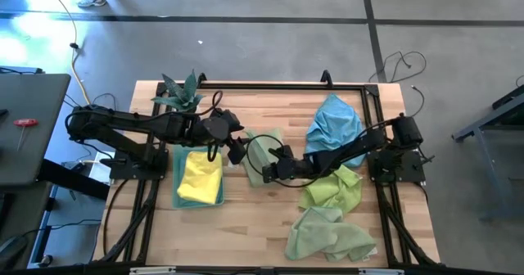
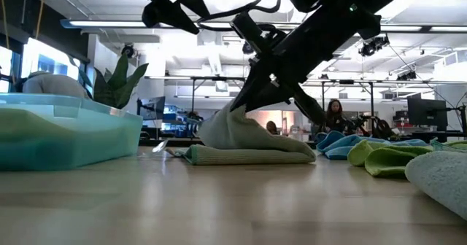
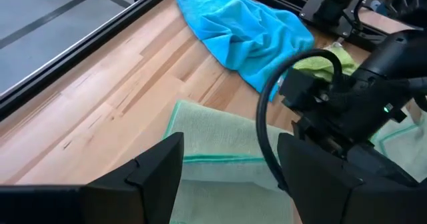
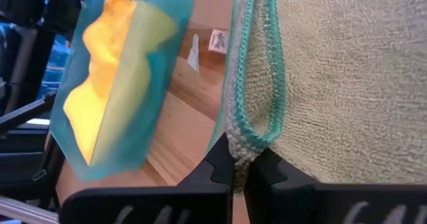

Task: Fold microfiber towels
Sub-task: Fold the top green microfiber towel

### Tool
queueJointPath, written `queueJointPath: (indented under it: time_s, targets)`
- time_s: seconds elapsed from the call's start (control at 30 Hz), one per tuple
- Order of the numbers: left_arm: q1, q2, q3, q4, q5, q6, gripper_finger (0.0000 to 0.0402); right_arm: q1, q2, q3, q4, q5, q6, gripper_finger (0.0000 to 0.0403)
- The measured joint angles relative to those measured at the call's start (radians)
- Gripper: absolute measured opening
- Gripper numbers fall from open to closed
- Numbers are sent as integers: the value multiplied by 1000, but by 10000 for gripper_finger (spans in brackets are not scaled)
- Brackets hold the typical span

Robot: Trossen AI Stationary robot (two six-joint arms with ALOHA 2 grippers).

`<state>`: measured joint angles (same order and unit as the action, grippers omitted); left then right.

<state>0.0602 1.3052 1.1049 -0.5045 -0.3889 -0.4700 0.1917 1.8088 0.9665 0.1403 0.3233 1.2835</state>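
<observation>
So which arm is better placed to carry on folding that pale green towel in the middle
Right, most likely. The right gripper is already shut on the edge of the pale green towel, lifting it, so it could carry that edge across. The left gripper hovers open beside the towel, holding nothing.

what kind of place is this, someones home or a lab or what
Most likely a robotics lab or workshop, not a home. The wooden table stands on a bare concrete floor marked with dark lines, and the low view shows an open hall with strip lights, monitors and a person seated at a workstation.
</observation>
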Motion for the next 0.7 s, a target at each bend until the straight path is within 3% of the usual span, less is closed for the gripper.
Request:
queueJointPath:
  time_s: [0.7]
  targets:
    - [0, 0, 0, 0, 0, -7, 231, 27, 5, 0, 20, -12, 0, 0]
